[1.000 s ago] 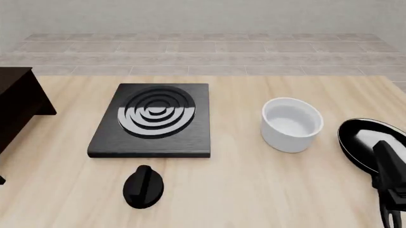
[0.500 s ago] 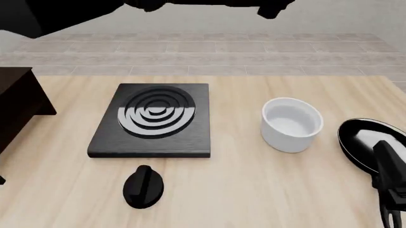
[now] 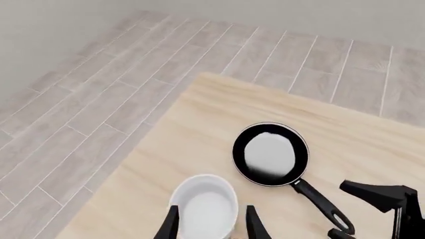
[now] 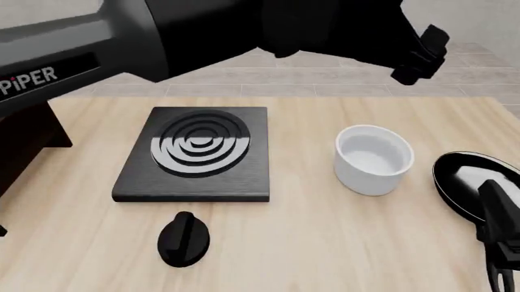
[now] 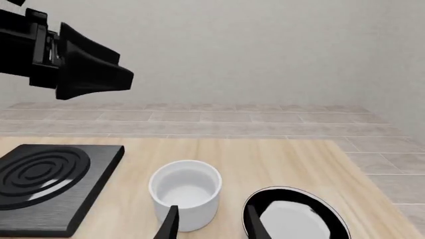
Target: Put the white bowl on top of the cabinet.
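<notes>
Looming left arm (image 4: 203, 30) hiding cabinet (image 4: 24, 137)

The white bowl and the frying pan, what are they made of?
The white bowl looks like glazed ceramic: glossy, thick-walled, plain white. The frying pan seems dark coated metal, its inside shiny enough to reflect light. Both are simulator renders, so this is only a guess.

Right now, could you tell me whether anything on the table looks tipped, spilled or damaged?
Nothing stands out. The small glossy white round bowl stands upright and empty on the light wooden table, between the flat black stove plate with concentric rings and the black frying pan with a shiny inside, which lies flat.
</notes>
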Available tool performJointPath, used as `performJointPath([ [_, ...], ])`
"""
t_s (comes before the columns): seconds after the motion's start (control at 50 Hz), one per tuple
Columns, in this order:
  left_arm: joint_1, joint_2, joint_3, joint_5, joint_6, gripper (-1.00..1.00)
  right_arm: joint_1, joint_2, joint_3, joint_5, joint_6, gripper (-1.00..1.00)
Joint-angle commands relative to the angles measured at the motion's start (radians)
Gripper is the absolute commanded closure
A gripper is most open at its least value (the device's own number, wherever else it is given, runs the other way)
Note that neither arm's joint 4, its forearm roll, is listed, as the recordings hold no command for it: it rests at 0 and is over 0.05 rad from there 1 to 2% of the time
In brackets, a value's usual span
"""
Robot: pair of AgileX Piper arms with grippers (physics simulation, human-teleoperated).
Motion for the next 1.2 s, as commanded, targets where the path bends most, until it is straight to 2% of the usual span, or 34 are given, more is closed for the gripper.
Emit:
performJointPath([
  [0.02, -0.046, 0.067, -0.044, 0.021, 0.006, -1.00, 0.000, 0.000, -0.001, 0.001, 0.000, -1.00],
  [0.1, -0.077, 0.093, -0.038, 0.022, 0.007, -1.00, -0.001, 0.000, -0.001, 0.001, 0.000, -1.00],
  [0.28, -0.080, 0.145, -0.047, 0.023, 0.003, -1.00, 0.000, 0.000, -0.001, 0.001, 0.000, -1.00],
  [0.48, -0.094, 0.193, -0.016, -0.009, -0.010, -1.00, 0.000, 0.000, -0.001, 0.001, 0.000, -1.00],
  [0.76, -0.093, 0.279, -0.069, 0.008, -0.022, -1.00, 0.000, 0.000, -0.001, 0.001, 0.000, -1.00],
  [0.78, -0.082, 0.289, -0.085, 0.018, -0.047, -1.00, 0.000, 0.000, -0.001, 0.001, 0.000, -1.00],
  [0.84, -0.079, 0.304, -0.090, 0.026, -0.018, -1.00, 0.000, 0.000, -0.001, 0.001, 0.000, -1.00],
  [1.2, -0.058, 0.367, -0.162, 0.091, 0.046, -1.00, 0.000, 0.000, -0.001, 0.000, 0.000, -1.00],
])
